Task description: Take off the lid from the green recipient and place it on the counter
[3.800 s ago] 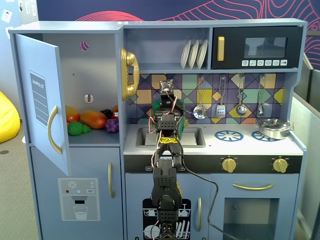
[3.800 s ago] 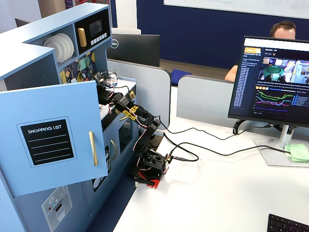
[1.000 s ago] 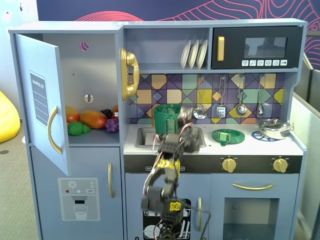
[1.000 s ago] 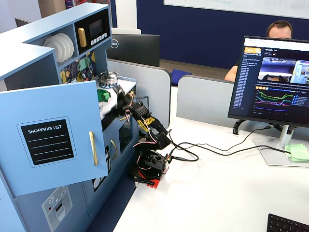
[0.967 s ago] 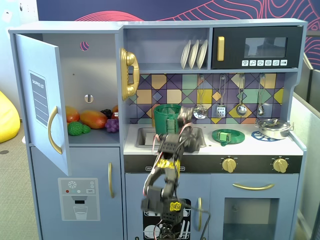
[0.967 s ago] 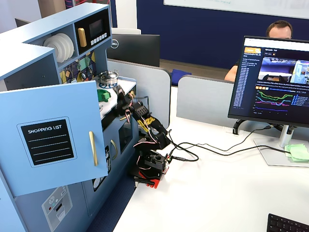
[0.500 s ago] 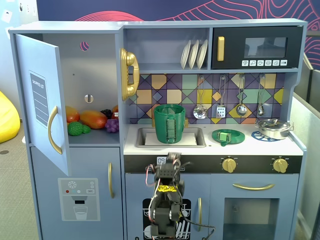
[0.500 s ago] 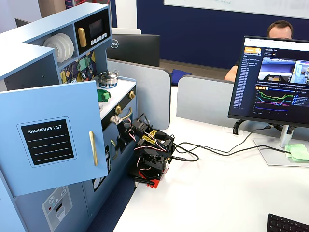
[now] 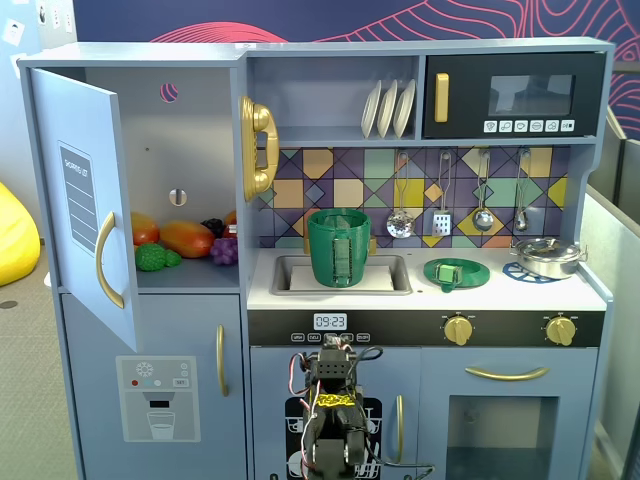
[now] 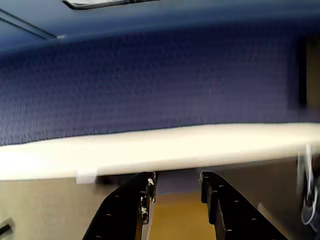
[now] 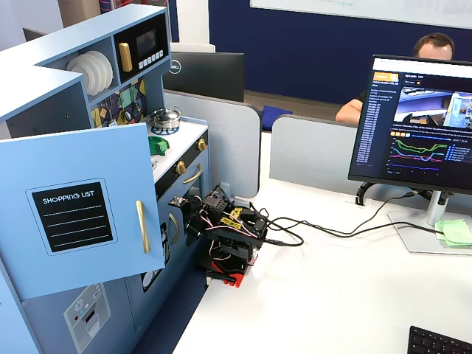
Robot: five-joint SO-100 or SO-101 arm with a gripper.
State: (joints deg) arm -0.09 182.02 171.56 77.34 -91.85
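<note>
Lid (image 9: 456,272) lies flat on the counter (image 9: 500,290), just right of the green recipient (image 9: 339,247), which stands open in the sink — the task looks done. Gripper (image 10: 177,187), jaws apart and empty, sits folded low, well below the recipient. Best step: stay parked — nothing crowds the lid except the silver pan (image 9: 546,256) farther right.

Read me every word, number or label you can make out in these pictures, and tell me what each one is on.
"SHOPPING LIST": chalkboard panel on the open fridge door.
"09:23": clock display below the counter.
Microwave buttons, monitor text, laptop logo: too small to read.
Wrist view: none.
</note>
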